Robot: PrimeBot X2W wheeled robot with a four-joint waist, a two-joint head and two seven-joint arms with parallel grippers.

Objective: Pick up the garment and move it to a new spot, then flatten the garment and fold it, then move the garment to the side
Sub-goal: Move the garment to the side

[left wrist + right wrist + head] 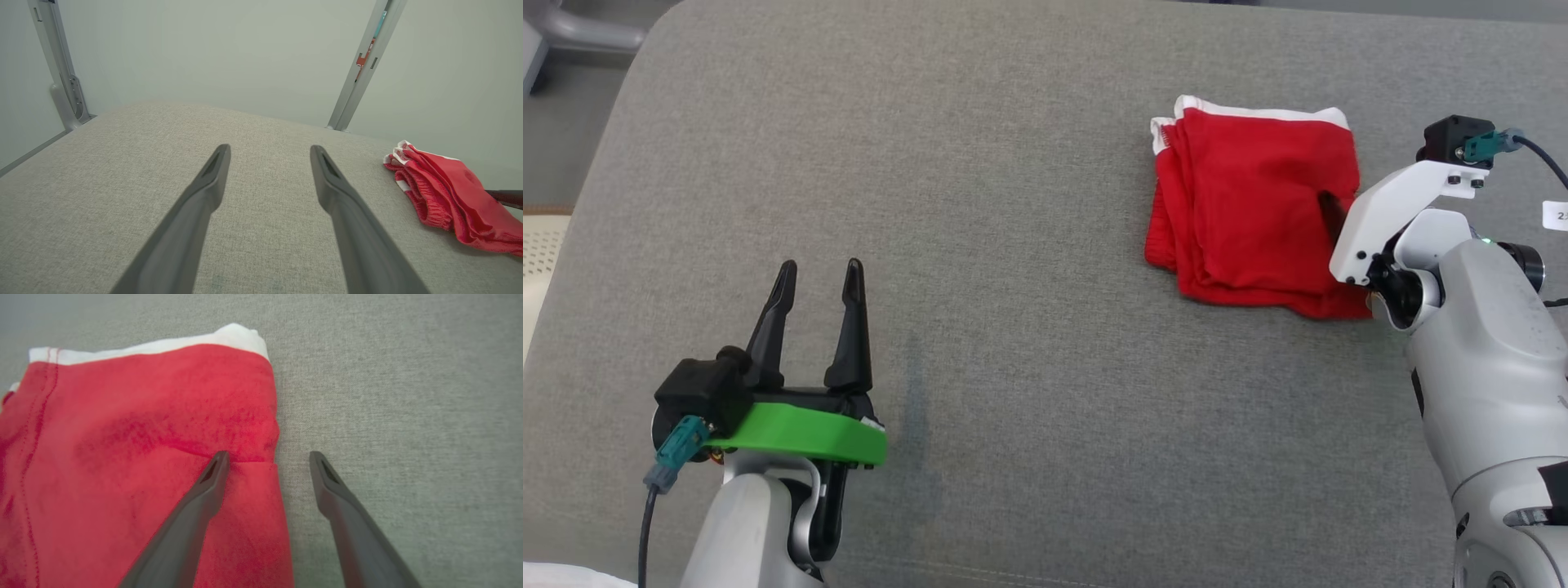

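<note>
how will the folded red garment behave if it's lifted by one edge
Probably floppy: the red garment lies in soft stacked layers, so the fold would likely sag open. It looks thin, so likely light. On the textured grey cushion, a push may bunch it.

grey fabric surface [1013, 245], folded red garment [1250, 220] with white trim lying on it

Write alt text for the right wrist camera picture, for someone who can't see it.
A folded red garment with a white edge lies on a grey fabric surface. The open right claw straddles its side edge, one dark finger over the red cloth, the other over bare grey.
</note>
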